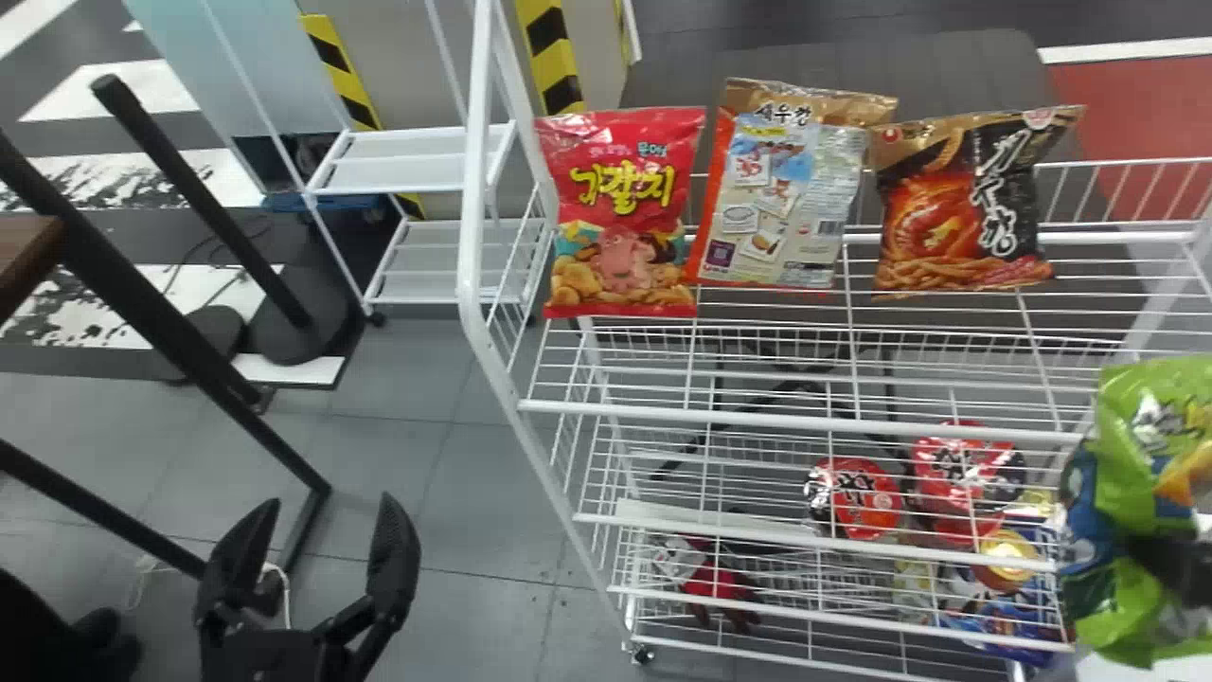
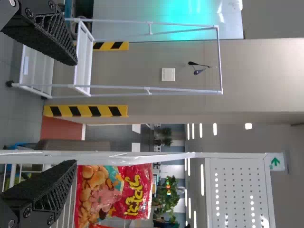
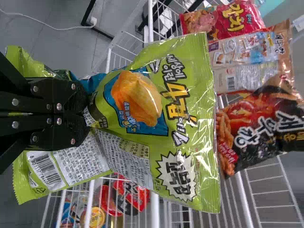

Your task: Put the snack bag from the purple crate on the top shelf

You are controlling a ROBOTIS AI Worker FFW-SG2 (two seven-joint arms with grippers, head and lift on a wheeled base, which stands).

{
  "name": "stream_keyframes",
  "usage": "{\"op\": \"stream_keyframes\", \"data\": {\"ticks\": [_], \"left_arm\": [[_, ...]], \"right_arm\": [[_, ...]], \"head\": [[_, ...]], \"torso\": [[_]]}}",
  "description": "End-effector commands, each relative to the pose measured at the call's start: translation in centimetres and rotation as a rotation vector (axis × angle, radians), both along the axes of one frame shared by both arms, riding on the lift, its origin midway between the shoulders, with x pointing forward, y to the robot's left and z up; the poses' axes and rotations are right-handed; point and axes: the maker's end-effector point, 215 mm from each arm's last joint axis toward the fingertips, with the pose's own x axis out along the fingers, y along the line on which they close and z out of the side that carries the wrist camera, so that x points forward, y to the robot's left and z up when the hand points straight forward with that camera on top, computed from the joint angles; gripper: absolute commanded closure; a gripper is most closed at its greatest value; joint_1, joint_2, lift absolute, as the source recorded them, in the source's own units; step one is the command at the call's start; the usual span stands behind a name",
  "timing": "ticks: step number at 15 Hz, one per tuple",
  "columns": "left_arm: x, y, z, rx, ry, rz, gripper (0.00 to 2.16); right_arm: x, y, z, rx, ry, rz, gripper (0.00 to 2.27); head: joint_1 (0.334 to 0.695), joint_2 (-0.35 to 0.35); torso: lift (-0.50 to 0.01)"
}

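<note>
Right claw (image 3: 87,113) is clamped on green snack bag (image 3: 192,130), at near right of wire rack (image 1: 535,447). Pick-up looks done; setting it on top shelf (image 1: 757,418), likely beside black snack bag (image 1: 1006,213), remains. Left claw (image 1: 327,506) sits near left, fingers apart.

We see Korean lettering on the red bag (image 1: 620,213), tan bag (image 1: 776,199), black bag (image 1: 966,204) and green bag (image 3: 197,71), plus an arrow sign (image 2: 276,162).
</note>
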Motion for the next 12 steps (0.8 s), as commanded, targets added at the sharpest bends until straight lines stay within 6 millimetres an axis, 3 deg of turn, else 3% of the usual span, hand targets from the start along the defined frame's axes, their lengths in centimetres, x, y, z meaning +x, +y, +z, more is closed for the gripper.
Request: {"op": "stream_keyframes", "data": {"ticks": [1,4,8,12], "left_arm": [[0.0,0.1,0.1,0.001,-0.001,0.002,0.07],[-0.1,0.0,0.2,0.001,-0.001,0.0,0.07],[-0.1,-0.5,0.8,-0.002,-0.012,-0.009,0.07],[-0.2,-0.5,0.6,0.0,-0.007,-0.01,0.07]], "right_arm": [[1.1,0.3,2.1,0.004,-0.032,-0.006,2.12],[2.9,-0.2,4.0,-0.007,-0.072,-0.032,2.12],[6.8,-0.5,7.2,-0.061,-0.21,-0.042,2.12],[10.1,-1.0,8.1,-0.124,-0.282,-0.067,2.12]], "head": [[0.695,0.248],[0.695,0.244],[0.695,0.222],[0.695,0.196]], "torso": [[0.0],[0.0],[0.0],[0.0]]}}
